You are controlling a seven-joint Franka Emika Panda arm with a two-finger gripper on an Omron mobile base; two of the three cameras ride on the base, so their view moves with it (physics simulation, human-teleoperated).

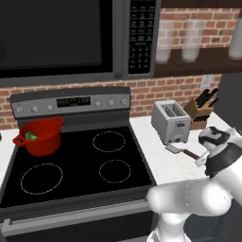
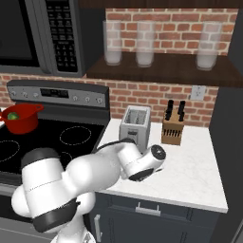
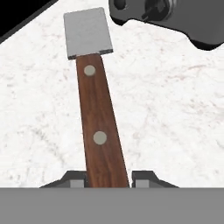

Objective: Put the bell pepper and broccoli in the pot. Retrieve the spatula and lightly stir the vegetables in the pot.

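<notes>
The white arm folds low over the counter [image 1: 160,165] to the right of the stove [image 1: 75,165], elbow bulging near the camera, wrist bent forward and down with the gripper [image 3: 108,178] just above the white surface. Seen from the hand, the jaws sit narrowly either side of the spatula [image 3: 94,105], its brown handle running straight up between the two dark tips [image 3: 76,179]. Whether they actually press the wood cannot be told from here.

The spatula lies flat on the counter, one of it, grey blade pointing away from the hand, two pale rivets in the handle. From the left base view it [image 1: 182,151] rests just in front of the toaster [image 1: 171,121], near the stove's right edge.

One red pot [image 1: 41,137] stands on the far left burner, well apart from the arm, with something green [image 1: 30,136] inside; which vegetable it is cannot be made out.

Four burner rings on the black stove top. One toaster, one knife block [image 2: 172,124] to its right. Three pale glasses [image 2: 144,43] stand in a row on the shelf above, and one microwave [image 1: 71,38] hangs over the stove.
</notes>
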